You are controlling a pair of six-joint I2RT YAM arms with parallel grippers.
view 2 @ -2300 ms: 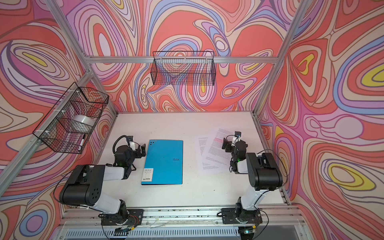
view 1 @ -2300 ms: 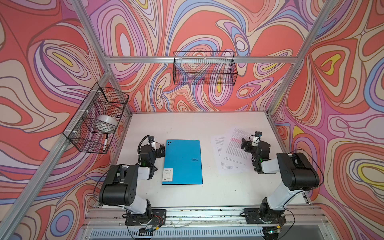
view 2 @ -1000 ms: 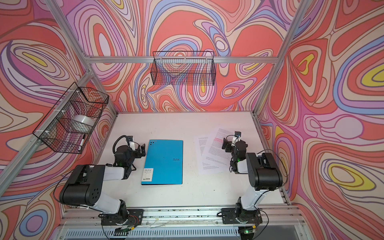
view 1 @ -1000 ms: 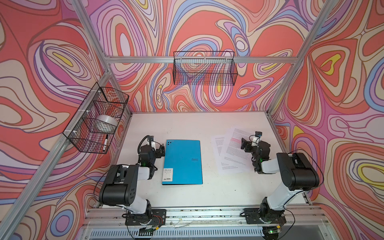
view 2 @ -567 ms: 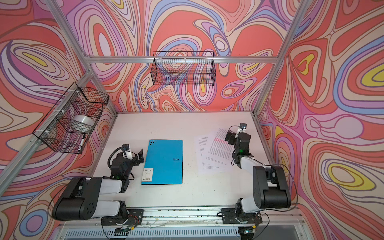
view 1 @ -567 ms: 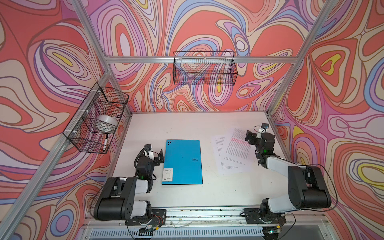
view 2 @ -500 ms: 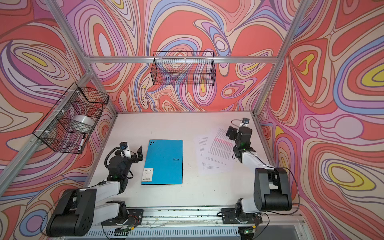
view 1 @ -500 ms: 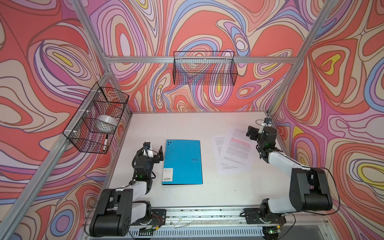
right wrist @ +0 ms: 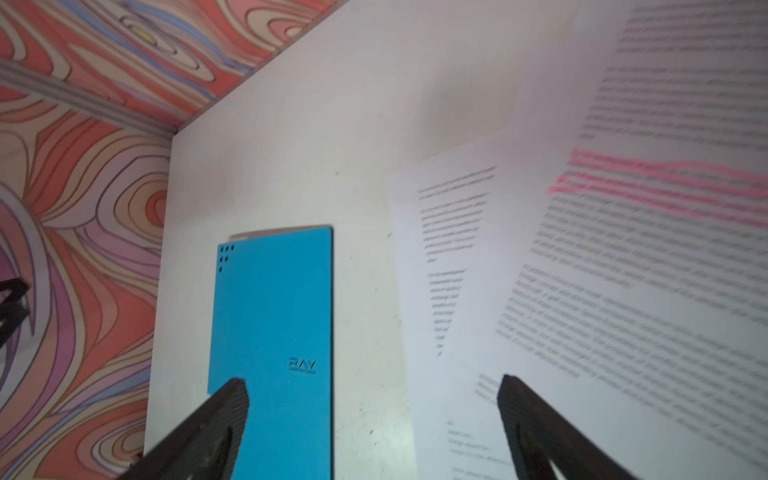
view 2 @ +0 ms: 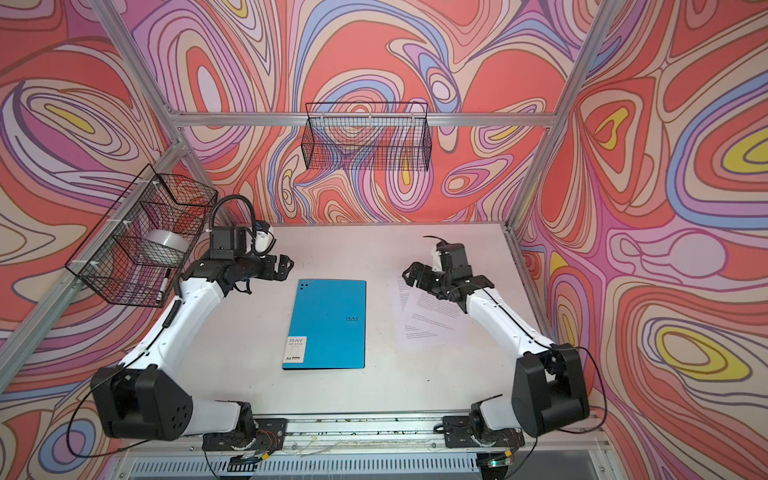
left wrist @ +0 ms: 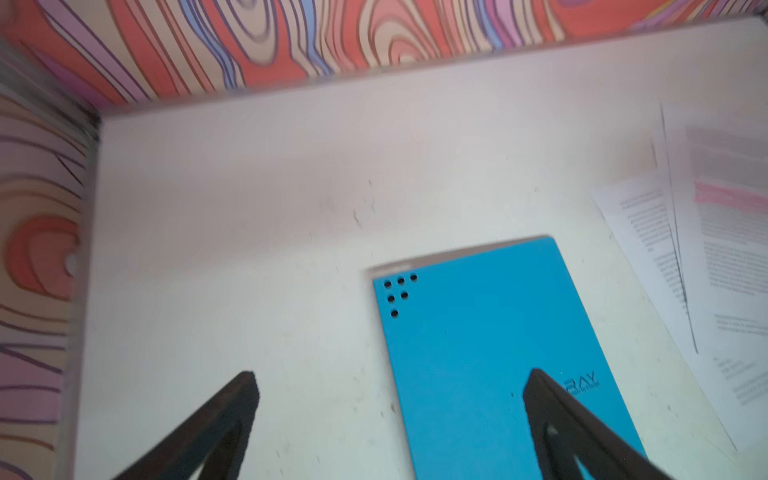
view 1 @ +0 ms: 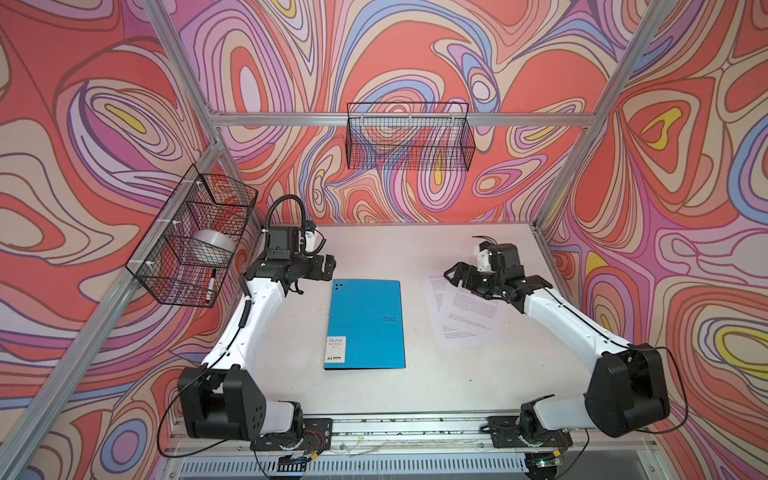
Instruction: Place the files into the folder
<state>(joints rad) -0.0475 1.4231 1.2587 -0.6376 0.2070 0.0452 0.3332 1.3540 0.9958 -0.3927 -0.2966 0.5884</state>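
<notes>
The bright blue folder (view 1: 365, 324) (view 2: 328, 324) lies closed and flat mid-table, with "RAY" lettering and a white label at its near left corner. The files (view 1: 465, 316) (view 2: 428, 320), a few fanned white printed sheets, lie to its right. In the right wrist view the top sheet of the files (right wrist: 602, 270) shows pink highlighted lines. My left gripper (view 1: 328, 268) (left wrist: 392, 376) hovers open above the table beside the folder's (left wrist: 490, 353) far left corner. My right gripper (view 1: 451, 276) (right wrist: 372, 382) hangs open over the files' far left part. Neither holds anything.
A wire basket (view 1: 195, 249) on the left wall holds a tape roll and a marker. Another wire basket (view 1: 409, 137) hangs on the back wall. Patterned walls and aluminium posts close the table (view 1: 374, 249) on three sides.
Both arms have unfolded from low rest poses and lifted their grippers up, the left towards the back of the table and the right towards its middle. Both grippers stayed open. Folder and files have not moved.
</notes>
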